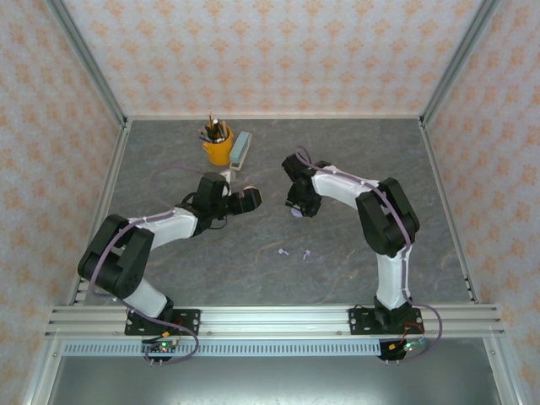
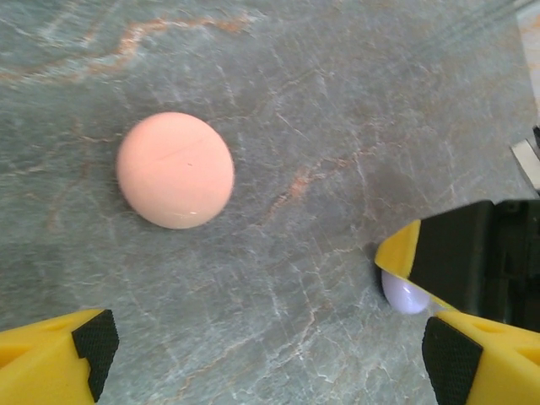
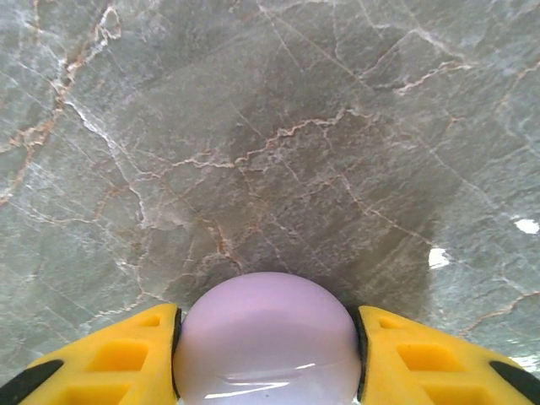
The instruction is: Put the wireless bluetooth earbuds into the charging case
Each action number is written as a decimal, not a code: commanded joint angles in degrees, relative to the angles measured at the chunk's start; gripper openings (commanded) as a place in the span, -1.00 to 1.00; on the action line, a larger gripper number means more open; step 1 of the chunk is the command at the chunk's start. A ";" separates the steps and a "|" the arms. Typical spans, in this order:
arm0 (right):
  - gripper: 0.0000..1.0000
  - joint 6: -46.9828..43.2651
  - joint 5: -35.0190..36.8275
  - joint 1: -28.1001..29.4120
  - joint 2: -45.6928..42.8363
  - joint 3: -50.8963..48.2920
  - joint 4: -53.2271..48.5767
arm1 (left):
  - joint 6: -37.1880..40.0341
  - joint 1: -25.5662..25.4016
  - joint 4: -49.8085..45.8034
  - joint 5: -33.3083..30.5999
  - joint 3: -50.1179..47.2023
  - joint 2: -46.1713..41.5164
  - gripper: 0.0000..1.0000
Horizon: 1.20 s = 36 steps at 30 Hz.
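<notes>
My right gripper (image 3: 267,363) was clamped on the lilac case (image 3: 268,316) at the frame's bottom edge. My left gripper (image 2: 270,363) stood open, the pink case (image 2: 175,170) at upper left. Two earbuds (image 1: 305,253) lay loose just below the top view's centre, and I judged none inserted yet.

Two tiny pale lilac earbuds (image 1: 284,251) lie loose, close beside each other, too small to tell their pose. The pink case (image 2: 175,170) — a smooth round disc, closed — lies flat. The lilac case (image 3: 266,333) — glossy, closed — sits pinched between the fingers of the right gripper (image 3: 266,354).
</notes>
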 commanded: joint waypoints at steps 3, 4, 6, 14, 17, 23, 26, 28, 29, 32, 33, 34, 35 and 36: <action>-0.27 5.67 -1.17 -0.74 -4.15 -0.63 3.91 | 1.02 -1.08 9.35 3.38 -1.68 1.18 0.90; -0.27 6.51 -1.39 -0.95 -4.52 -0.56 4.49 | 0.86 -1.20 10.44 3.52 -2.02 1.32 0.90; -0.27 7.94 -1.43 -1.25 -5.17 -0.54 5.25 | 0.75 -1.42 12.29 3.31 -2.52 1.68 0.88; -0.26 12.99 -3.85 -2.41 -7.07 -1.03 9.47 | 0.40 -2.81 20.47 3.48 -3.04 4.19 0.80; -0.26 14.15 -4.74 -2.58 -7.25 -0.78 10.48 | 0.58 -3.22 22.18 3.78 -2.18 5.96 0.79; -0.26 15.59 -5.89 -2.59 -7.25 -0.78 11.98 | 0.49 -4.01 26.23 4.19 -0.36 9.81 0.77; -0.26 16.03 -6.17 -2.59 -7.25 -1.08 12.53 | -0.27 -4.34 28.77 4.19 0.78 12.24 0.75; -0.26 16.20 -6.27 -2.61 -7.25 -1.21 12.75 | -0.93 -4.54 30.51 4.27 1.38 13.80 0.74; -0.26 16.23 -6.27 -2.58 -7.25 -1.29 12.95 | -1.24 -4.69 31.47 4.35 1.72 14.61 0.73; -0.26 16.32 -6.35 -2.61 -7.08 -1.41 13.12 | -1.86 -5.11 32.97 4.71 3.23 16.92 0.71; -0.26 16.32 -6.35 -2.60 -6.94 -1.51 13.15 | -1.97 -5.29 33.32 4.86 3.92 17.72 0.70; -0.26 16.32 -6.44 -2.59 -6.90 -1.51 13.19 | -2.10 -5.38 33.55 4.96 4.46 18.35 0.71; -0.26 16.24 -6.52 -2.59 -6.74 -1.52 13.23 | -2.19 -5.54 33.71 5.17 5.14 19.02 0.70; -0.26 16.26 -6.59 -2.59 -6.56 -1.49 13.23 | -2.24 -5.68 33.75 5.40 5.84 19.83 0.69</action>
